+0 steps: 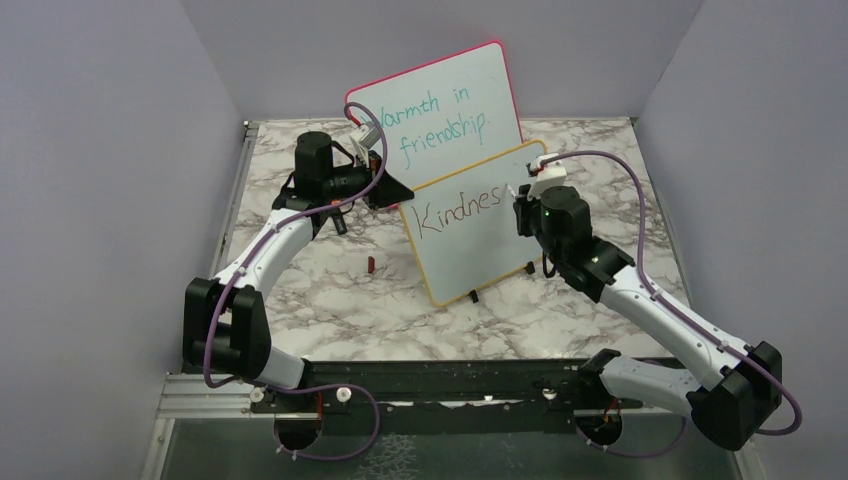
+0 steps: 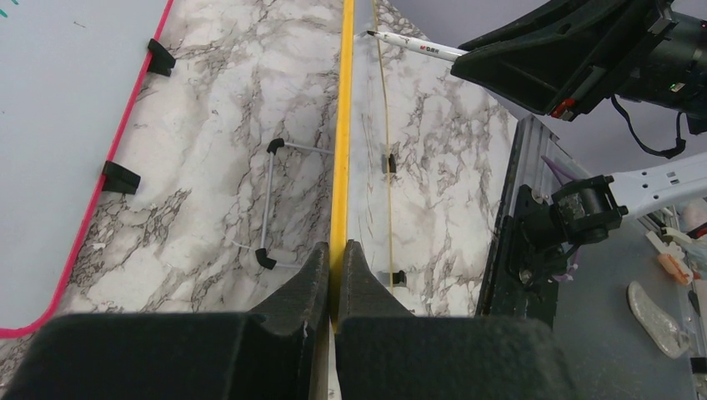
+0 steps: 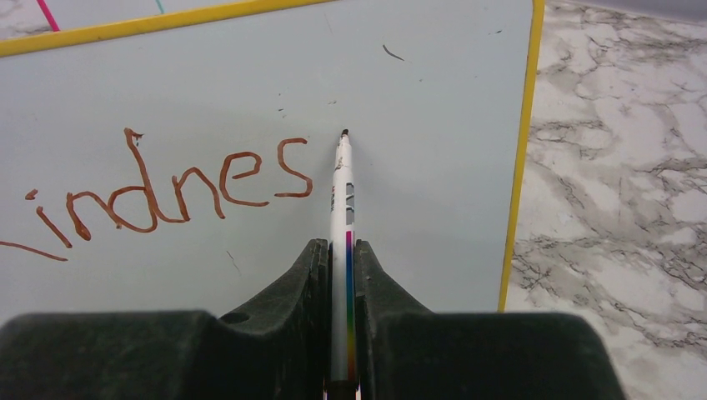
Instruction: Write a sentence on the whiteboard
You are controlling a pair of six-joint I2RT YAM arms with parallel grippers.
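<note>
The yellow-framed whiteboard (image 1: 480, 255) stands tilted on the marble table. The sentence (image 1: 455, 213) on it reads "Kindnes" in reddish-brown letters (image 3: 167, 196). My left gripper (image 1: 398, 195) is shut on the board's yellow edge (image 2: 342, 125), which I see edge-on between the fingers (image 2: 321, 275). My right gripper (image 3: 341, 243) is shut on a white marker (image 3: 342, 192) with a rainbow stripe. The marker's tip (image 3: 343, 133) is at the board's surface, just right of the last "s". In the top view the right gripper (image 1: 520, 205) is at the board's right part.
A pink-framed board (image 1: 440, 100) with teal writing leans behind the whiteboard. A small red cap (image 1: 370, 264) lies on the marble left of the board's black feet (image 1: 472, 297). Grey walls close in both sides and the back.
</note>
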